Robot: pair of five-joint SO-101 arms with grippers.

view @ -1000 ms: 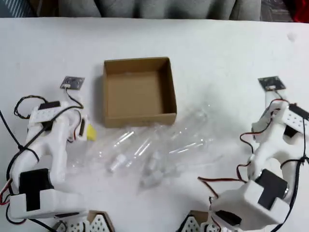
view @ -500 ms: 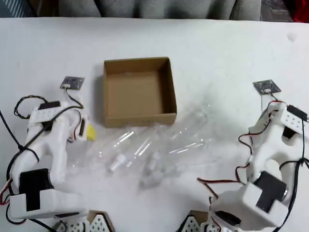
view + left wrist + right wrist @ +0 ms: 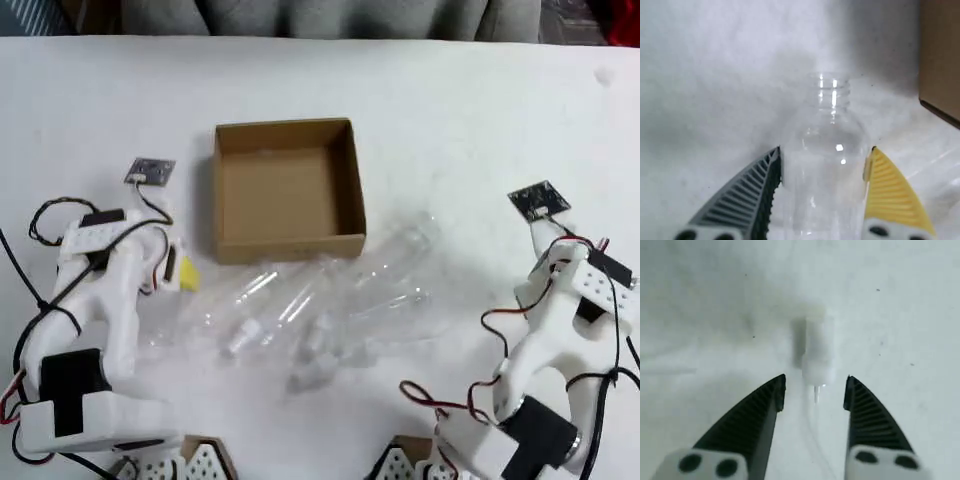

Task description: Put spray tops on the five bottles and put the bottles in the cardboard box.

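- A clear bottle (image 3: 830, 115) lies on the white table (image 3: 450, 100) with its threaded neck bare, close to a corner of the cardboard box (image 3: 288, 245).
- The left gripper (image 3: 825, 150) pinches this bottle, its grey and yellow fingers pressed to opposite sides.
- More clear bottles (image 3: 330, 295) lie in a loose heap just in front of the box, between the two arms.
- A white spray top (image 3: 817, 357) lies on the table just ahead of the right gripper (image 3: 815, 378), whose jaws are spread.
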